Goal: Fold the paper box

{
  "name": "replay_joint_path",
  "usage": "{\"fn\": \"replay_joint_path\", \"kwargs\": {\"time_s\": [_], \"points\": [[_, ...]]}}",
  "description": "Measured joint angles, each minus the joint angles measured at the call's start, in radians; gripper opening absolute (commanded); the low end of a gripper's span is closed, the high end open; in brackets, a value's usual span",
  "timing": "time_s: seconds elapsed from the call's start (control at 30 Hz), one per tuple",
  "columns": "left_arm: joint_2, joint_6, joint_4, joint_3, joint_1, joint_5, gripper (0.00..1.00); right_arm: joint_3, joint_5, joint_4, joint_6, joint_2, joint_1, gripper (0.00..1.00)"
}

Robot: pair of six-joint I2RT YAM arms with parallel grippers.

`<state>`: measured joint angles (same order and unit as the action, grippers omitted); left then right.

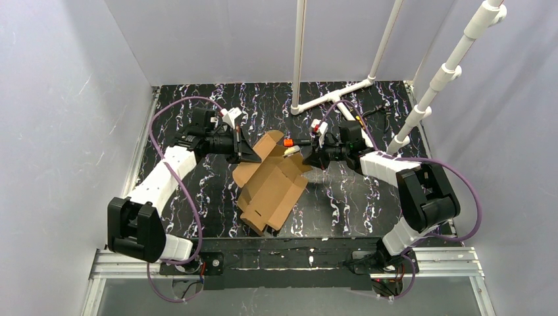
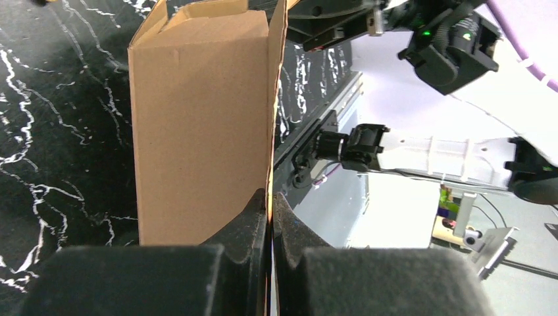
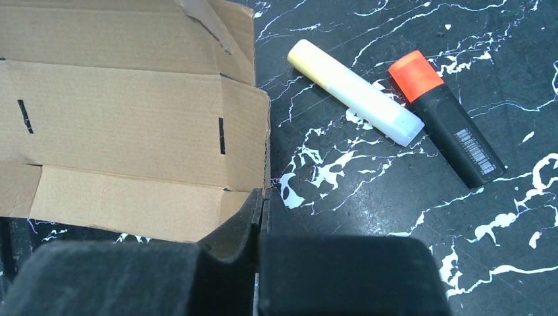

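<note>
The paper box (image 1: 273, 184) lies partly unfolded in the middle of the black marbled worktop (image 1: 355, 197), between the two arms. The left claw (image 2: 270, 201) pinches the thin edge of a cardboard panel on the box's far left side. The right claw (image 3: 262, 201) pinches the edge of a flap on its right side. Near that flap, a yellow marker (image 3: 355, 92) and an orange-capped black marker (image 3: 447, 122) lie side by side on the worktop.

paper box (image 1: 271, 184) x1 | yel marker (image 3: 355, 92) x1 | org-cap marker (image 3: 447, 128) x1 | L tool (image 2: 270, 204) + R tool (image 3: 261, 205) = 2
</note>
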<state>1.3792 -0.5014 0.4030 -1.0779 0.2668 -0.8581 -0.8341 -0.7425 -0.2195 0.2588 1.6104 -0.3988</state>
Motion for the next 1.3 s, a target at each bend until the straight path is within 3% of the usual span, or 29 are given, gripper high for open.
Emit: {"fn": "replay_joint_path", "kwargs": {"time_s": [0.47,0.97,1.3], "points": [[-0.045,-0.132,-0.150,0.067,-0.008,-0.113,0.00,0.000,0.024,-0.002,-0.016,0.000,0.005,0.01],[-0.138,-0.194,-0.365,0.221,-0.043,-0.104,0.00,-0.022,-0.027,0.060,0.026,0.074,0.005,0.04],[-0.127,-0.190,-0.414,0.254,-0.050,-0.111,0.00,-0.039,-0.028,0.076,0.015,0.077,0.005,0.01]]}}
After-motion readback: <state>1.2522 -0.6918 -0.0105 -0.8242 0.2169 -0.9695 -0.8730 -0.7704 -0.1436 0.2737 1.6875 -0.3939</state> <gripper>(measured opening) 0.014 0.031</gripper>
